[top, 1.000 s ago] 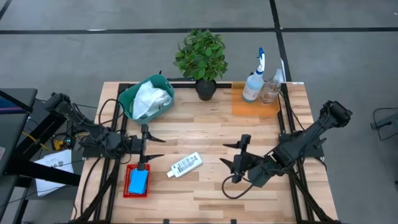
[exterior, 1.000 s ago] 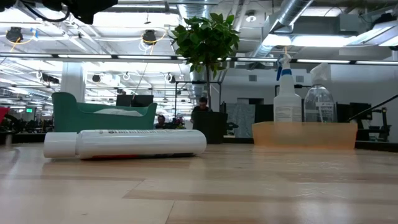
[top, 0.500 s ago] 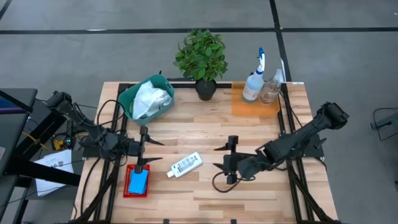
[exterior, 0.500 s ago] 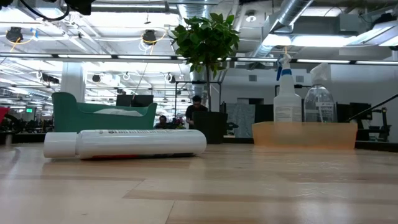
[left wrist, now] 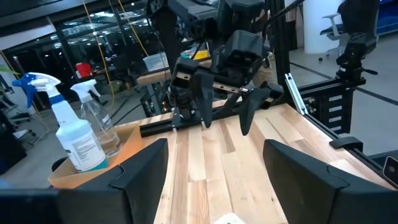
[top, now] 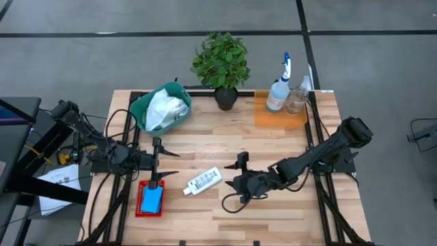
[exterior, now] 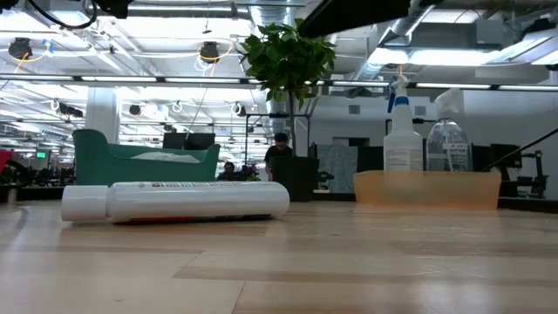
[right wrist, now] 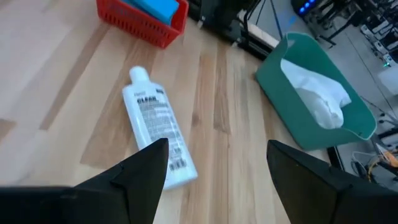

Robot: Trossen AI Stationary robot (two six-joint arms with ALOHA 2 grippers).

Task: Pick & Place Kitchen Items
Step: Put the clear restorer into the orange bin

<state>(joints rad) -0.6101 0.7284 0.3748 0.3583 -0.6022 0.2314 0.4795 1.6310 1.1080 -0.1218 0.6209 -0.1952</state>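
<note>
Small white labelled bottle (top: 204,180) lying flat near desk (top: 273,143) centre, toward front edge.
Right gripper (top: 234,180) well above table, to the right of bottle, jaws open, empty; left gripper (top: 164,164) above red basket (top: 141,202) near front-left corner, jaws open, empty.

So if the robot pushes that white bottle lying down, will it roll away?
Probably not. The white bottle is flattened and lies on its broad side on the smooth table, so a sideways nudge would more likely slide it. It looks like light plastic, so it should lift easily, though the open right gripper might slip on its curved side.
</note>
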